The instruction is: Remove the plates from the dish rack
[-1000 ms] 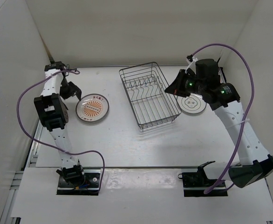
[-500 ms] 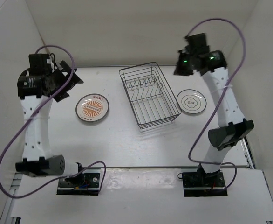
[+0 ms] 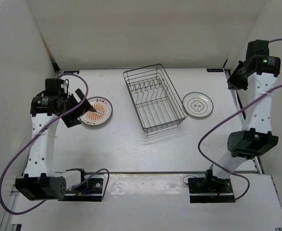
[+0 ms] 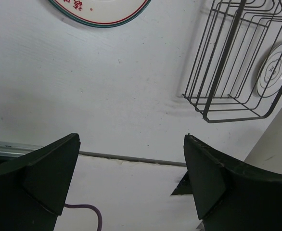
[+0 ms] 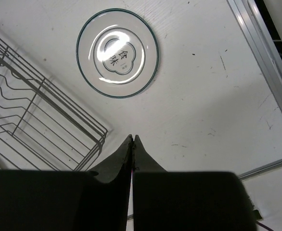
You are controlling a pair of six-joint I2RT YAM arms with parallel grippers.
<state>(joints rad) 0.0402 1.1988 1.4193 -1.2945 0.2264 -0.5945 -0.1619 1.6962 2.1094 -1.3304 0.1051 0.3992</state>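
1. The table [image 3: 121,149] carries everything. The dish rack sits near the middle of its far half, with one plate on the bare surface to either side.

2. The dish rack [image 3: 154,98] is angled slightly. From above, you can see straight through its wire floor and along the row of divider prongs. No plate stands in any slot, so the rack looks fully unloaded.

3. The orange sunburst plate [image 3: 100,111] lies flat on the table to the left of the rack, clear of its wires. You cannot tell whether another plate lies stacked under it.

4. The grey-patterned plate [image 3: 197,105] lies flat on the table just right of the rack, close to its right wall but not touching it. The right wrist view shows it face up, with a dark rim line and characters in the centre. No other plate shows in any view.

5. Your left end effector [image 4: 131,139] hangs above the table at the left edge of the orange plate. Its fingers are spread wide with nothing between them.

6. Your right end effector [image 5: 132,138] is raised high near the far right corner, well apart from the grey plate. Its fingers are pressed together and hold nothing.

7. Judging by the empty rack and both end effectors being free, the unloading appears done. All that seems left is to bring the arms to rest.
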